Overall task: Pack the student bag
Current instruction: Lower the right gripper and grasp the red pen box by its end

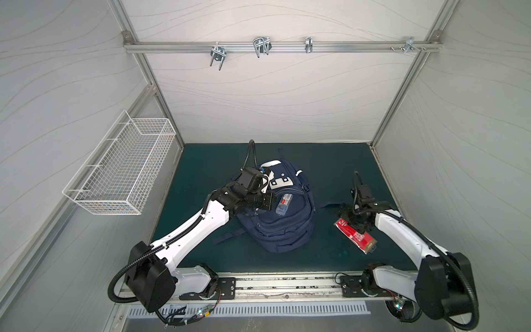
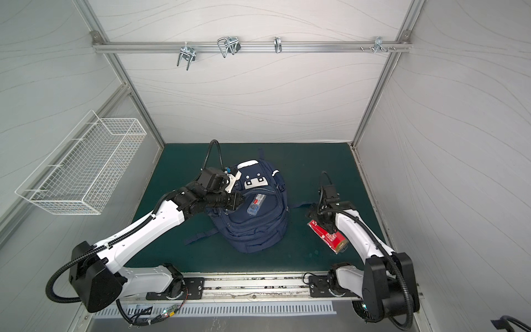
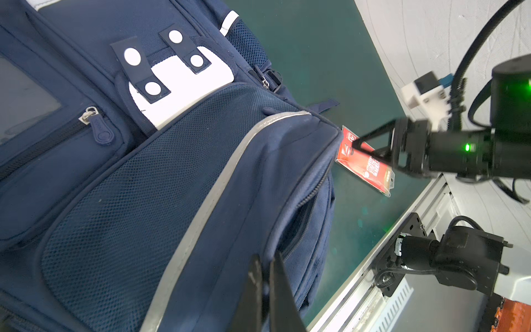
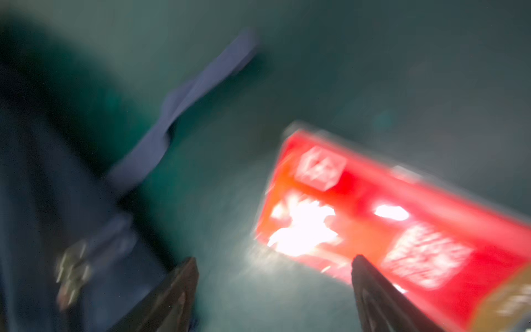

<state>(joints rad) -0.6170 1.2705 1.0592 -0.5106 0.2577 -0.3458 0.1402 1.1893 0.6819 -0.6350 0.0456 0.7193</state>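
The student bag (image 1: 287,227) (image 2: 258,230) lies flat on the green mat, navy blue, with its white patch (image 3: 184,86) toward the back wall. My left gripper (image 1: 271,201) (image 3: 265,260) is shut on a fold of the bag's fabric beside a zipper. A clear plastic box (image 1: 284,204) (image 2: 256,204) with a red label lies inside the bag's open pocket. To the right of the bag, a red package (image 1: 355,235) (image 2: 327,236) (image 4: 373,215) lies on the mat. My right gripper (image 1: 344,214) (image 4: 274,260) hovers open over its far end, with mat and part of the package between the fingers.
A white wire basket (image 1: 123,169) hangs on the left wall. Metal hooks (image 1: 261,46) sit on the rail along the back wall. A loose bag strap (image 4: 186,97) lies on the mat (image 1: 330,172) between bag and package. The arms' mounting rail (image 1: 287,284) runs along the front.
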